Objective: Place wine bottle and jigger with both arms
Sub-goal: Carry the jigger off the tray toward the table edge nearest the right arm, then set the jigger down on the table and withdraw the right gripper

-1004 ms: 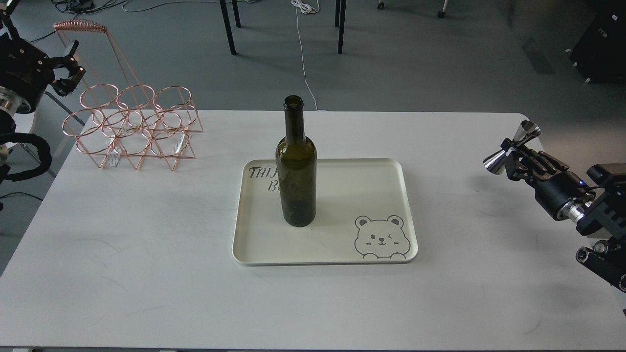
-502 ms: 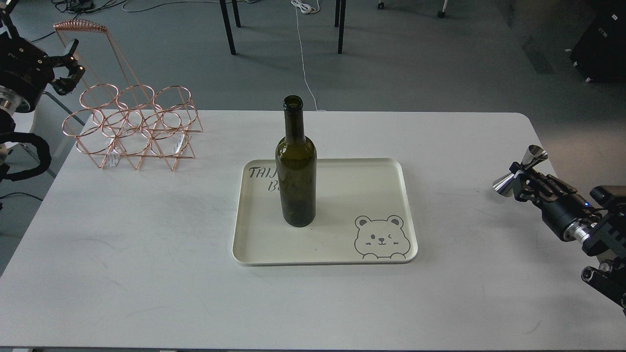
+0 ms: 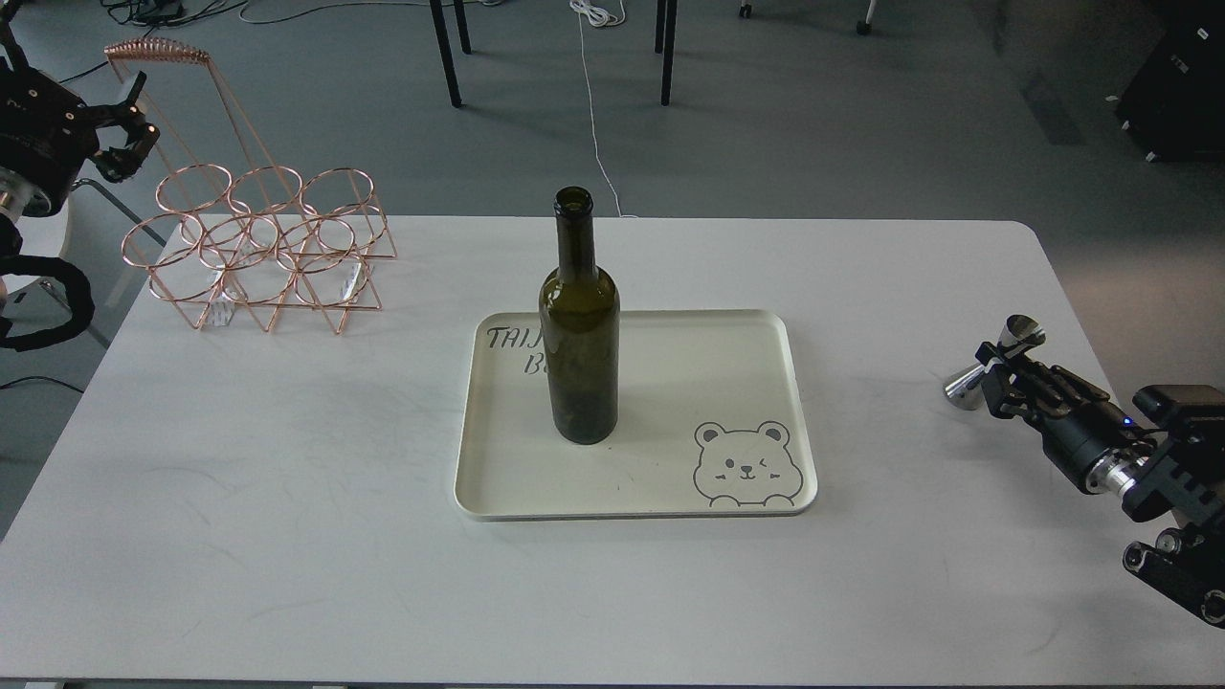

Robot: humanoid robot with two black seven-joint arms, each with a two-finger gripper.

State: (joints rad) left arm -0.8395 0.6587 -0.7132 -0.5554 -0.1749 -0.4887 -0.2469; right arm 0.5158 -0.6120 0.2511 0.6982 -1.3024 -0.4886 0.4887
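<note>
The dark olive-green wine bottle [image 3: 579, 335] stands upright on the cream tray [image 3: 756, 330] in the middle of the white table. My right gripper [image 3: 995, 375] is at the table's right edge, shut on the silver jigger [image 3: 991, 362], which is tilted with one cone pointing up right and the other down left, low over the table. My left gripper [image 3: 129, 129] is at the far left, off the table behind the copper rack, with its fingers apart and nothing between them.
A copper wire bottle rack [image 3: 258, 244] stands at the table's back left corner. The tray has a bear drawing [image 3: 744, 464] at its front right. Chair legs [image 3: 445, 53] and cables lie on the floor beyond the table.
My right gripper has moved down and slightly toward the table with the jigger still in it. My left arm has risen very slightly.
</note>
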